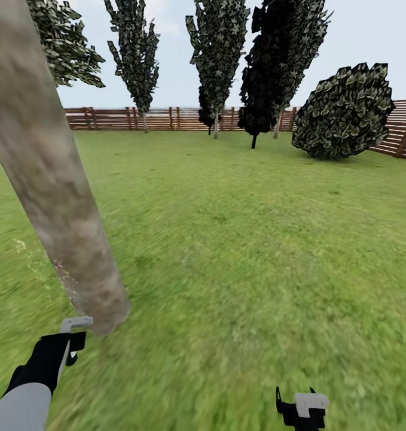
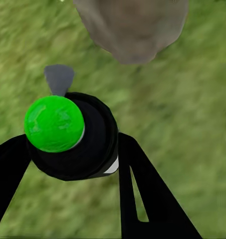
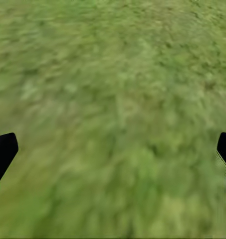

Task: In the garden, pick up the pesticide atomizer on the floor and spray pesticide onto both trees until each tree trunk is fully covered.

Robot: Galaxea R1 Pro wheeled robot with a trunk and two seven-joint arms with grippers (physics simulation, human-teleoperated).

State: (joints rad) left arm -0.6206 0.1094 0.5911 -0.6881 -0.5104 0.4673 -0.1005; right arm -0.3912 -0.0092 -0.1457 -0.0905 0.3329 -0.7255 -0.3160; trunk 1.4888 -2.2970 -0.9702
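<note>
Pickup done: left pincer (image 2: 73,149) clamped around pesticide atomizer (image 2: 68,134), tree trunk (image 1: 53,197) just ahead, faintly speckled low down. Right pincer (image 3: 113,149) spread wide, empty. Coverage seemingly unfinished.

The left arm (image 1: 23,401) has a pale grey sleeve behind a black wrist. Both grippers, left (image 1: 77,335) and right (image 1: 303,407), have black fingers and a grey-white bracket.

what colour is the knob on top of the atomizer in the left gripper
Bright green, on the black pesticide atomizer held in the left gripper; clearest in the left wrist view.
</note>
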